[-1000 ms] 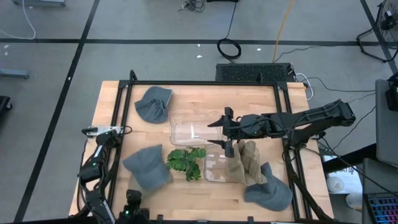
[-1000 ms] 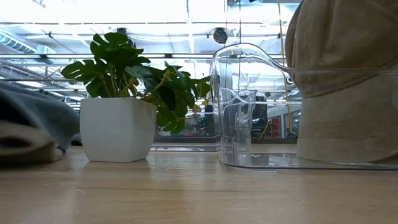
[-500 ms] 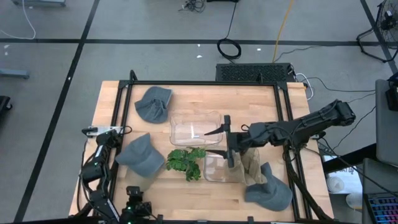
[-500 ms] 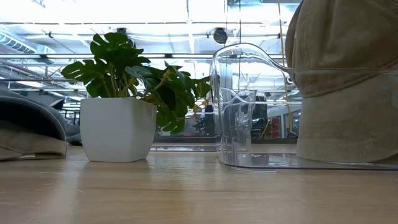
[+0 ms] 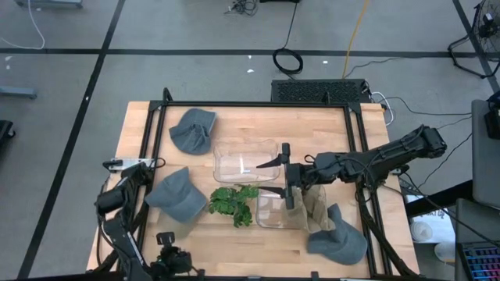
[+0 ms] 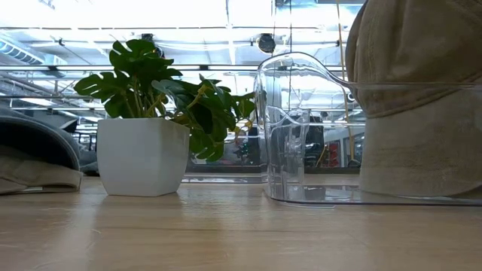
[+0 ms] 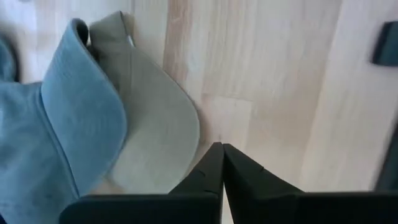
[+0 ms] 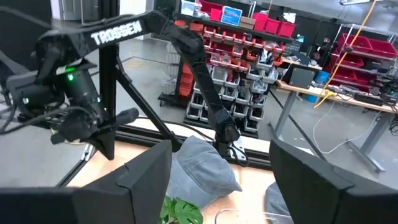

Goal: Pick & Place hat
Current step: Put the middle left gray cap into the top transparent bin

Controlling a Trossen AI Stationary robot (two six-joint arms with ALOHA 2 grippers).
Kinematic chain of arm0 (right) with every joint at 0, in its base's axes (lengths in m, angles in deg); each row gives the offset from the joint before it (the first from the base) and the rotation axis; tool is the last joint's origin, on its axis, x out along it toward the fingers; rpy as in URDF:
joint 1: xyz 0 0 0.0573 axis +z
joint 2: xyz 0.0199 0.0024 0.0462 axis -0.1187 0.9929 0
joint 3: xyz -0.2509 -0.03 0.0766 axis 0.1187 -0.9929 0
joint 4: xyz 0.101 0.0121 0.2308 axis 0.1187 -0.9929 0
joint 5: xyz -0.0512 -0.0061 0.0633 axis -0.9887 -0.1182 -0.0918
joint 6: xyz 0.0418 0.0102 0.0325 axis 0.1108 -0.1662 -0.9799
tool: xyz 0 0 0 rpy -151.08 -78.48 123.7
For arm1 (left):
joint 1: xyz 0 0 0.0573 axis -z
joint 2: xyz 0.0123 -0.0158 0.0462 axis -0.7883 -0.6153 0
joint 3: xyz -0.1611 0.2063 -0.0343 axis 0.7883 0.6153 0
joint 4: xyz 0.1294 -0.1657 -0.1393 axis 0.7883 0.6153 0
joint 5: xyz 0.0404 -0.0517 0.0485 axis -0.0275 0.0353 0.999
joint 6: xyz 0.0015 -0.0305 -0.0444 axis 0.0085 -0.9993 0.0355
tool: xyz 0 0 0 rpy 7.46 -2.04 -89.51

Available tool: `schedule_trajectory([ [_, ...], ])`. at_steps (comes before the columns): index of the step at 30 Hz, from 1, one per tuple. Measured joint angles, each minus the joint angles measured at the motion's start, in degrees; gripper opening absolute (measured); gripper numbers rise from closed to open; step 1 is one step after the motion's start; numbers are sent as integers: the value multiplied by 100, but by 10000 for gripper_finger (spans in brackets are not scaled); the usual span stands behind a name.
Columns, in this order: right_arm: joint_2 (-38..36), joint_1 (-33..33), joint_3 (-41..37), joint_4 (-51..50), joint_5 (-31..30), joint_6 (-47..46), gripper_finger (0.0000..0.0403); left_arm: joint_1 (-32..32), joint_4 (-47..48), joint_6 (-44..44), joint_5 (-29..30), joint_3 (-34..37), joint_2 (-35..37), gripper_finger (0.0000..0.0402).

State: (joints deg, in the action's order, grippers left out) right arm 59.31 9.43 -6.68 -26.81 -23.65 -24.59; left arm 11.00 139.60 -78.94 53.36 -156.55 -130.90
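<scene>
The blue-grey hat (image 5: 176, 193) lies on the table at the near left, beside the plant. The left wrist view shows its crown (image 7: 68, 124) and the pale underside of its brim (image 7: 155, 130). The low view has it at the left edge (image 6: 34, 162), brim on the wood. My left gripper (image 7: 222, 149) is shut and hovers over bare table just off the brim's edge (image 5: 141, 183), holding nothing. My right gripper (image 5: 269, 178) is open and level above the clear bins, fingers toward the table's left (image 8: 221, 180).
A potted plant (image 5: 233, 203) stands mid-table near the hat. An empty clear bin (image 5: 246, 160) sits behind it, and a second bin holding tan hats (image 5: 305, 204) to its right. Other grey hats lie at the far left (image 5: 193, 129) and near right (image 5: 337, 242).
The blue-grey hat has shifted toward the table's far left; in the low view its brim now lies on the wood. My left arm has risen away from it. My right gripper has tipped and moved slightly toward the near edge.
</scene>
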Motion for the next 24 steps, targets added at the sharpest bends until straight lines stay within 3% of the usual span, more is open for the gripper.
schedule_trajectory([
  [4, 0, 0, 0, -6, 0, -82, 258, -108, -7, -113, -614, 0, 328, 19],
  [8, 0, -2, 0, -41, -10, -504, 258, -221, 19, 302, -1230, 0, 564, 20],
  [13, 4, -2, 0, -289, -39, -538, 262, -242, 23, 290, -1307, 0, 832, 33],
  [24, 4, -2, 0, -274, -14, -1020, 263, -184, 28, -547, -1440, 146, 1314, 201],
])
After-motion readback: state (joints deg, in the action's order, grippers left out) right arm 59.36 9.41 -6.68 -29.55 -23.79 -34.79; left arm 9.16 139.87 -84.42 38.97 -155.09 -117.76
